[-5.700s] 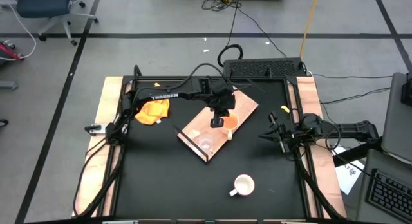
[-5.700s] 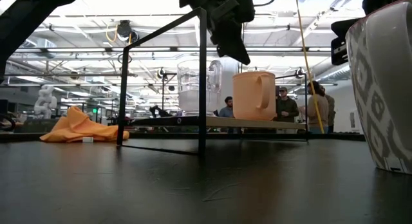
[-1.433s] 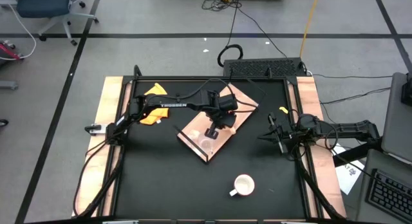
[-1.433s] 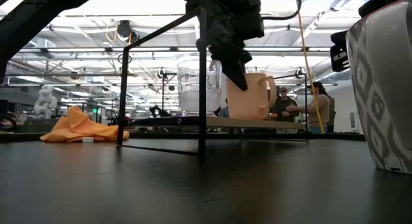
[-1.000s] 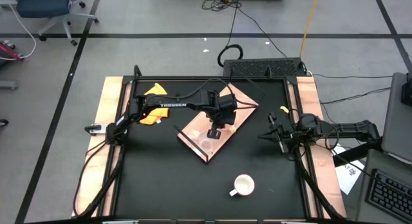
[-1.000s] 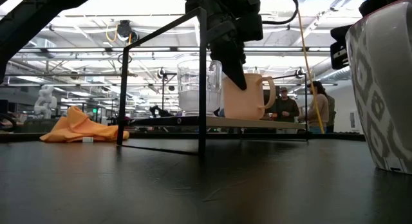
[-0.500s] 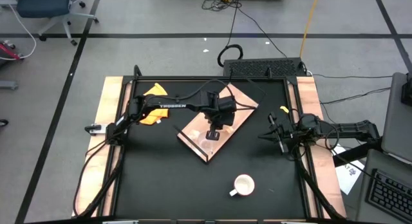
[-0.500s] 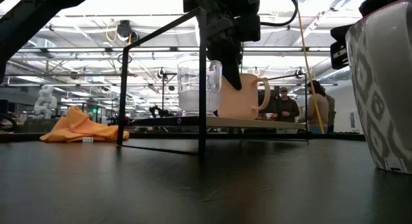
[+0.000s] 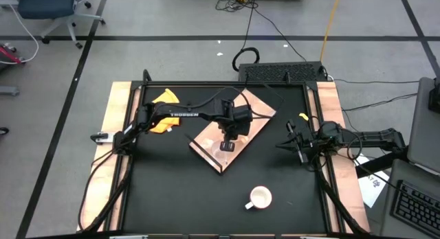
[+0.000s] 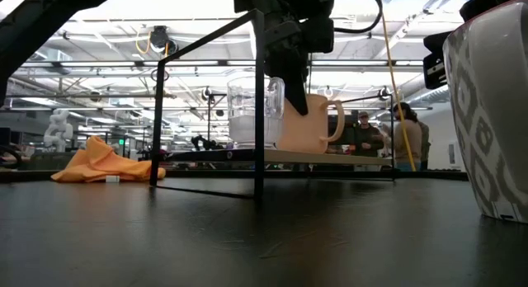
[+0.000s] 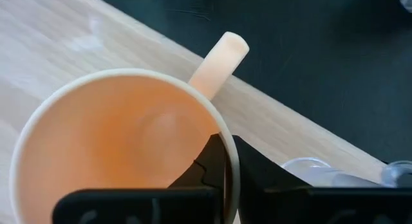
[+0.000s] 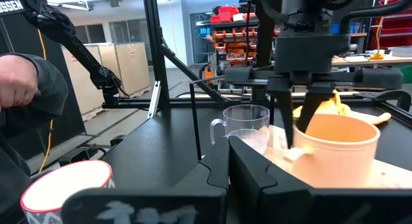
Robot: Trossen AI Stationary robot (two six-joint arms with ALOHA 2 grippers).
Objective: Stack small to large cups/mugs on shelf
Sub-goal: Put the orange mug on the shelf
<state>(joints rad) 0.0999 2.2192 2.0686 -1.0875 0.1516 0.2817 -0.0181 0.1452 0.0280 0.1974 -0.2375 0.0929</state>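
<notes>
Resting upright on the shelf (image 9: 253,112), yellow-orange mug (image 11: 116,147), rim pinched between the jaws of the left gripper (image 11: 226,161), one finger inside the bowl, the other outside against the wall, handle sticking out past the jaws toward the shelf's edge. Nothing visible inside the mug but its own orange bottom. Just beyond the jaws, on the same board toward its dark-strip end, clear glass cup (image 10: 250,112), upright, nothing seen inside, close beside the mug in the low view; touching or not, cannot tell. Well apart from those jaws, near the front of the desk (image 9: 165,191), white mug (image 9: 260,197), upright, mouth open to the camera, nothing seen inside. Beside the left arm toward the back corner, yellow cloth (image 9: 163,98), partly covered by the arm. At the desk's right edge, right gripper (image 9: 297,144), jaws shut on nothing, far from the shelf. In the right wrist view, a person's sleeve (image 12: 32,102) at the side.

Against the earliest frame: mug then standing free farther up the board with the left jaws beside it, now gripped and sitting closer to the glass cup. Over the last second and a half, mug slid steadily toward the glass cup. White mug and right gripper unchanged.
</notes>
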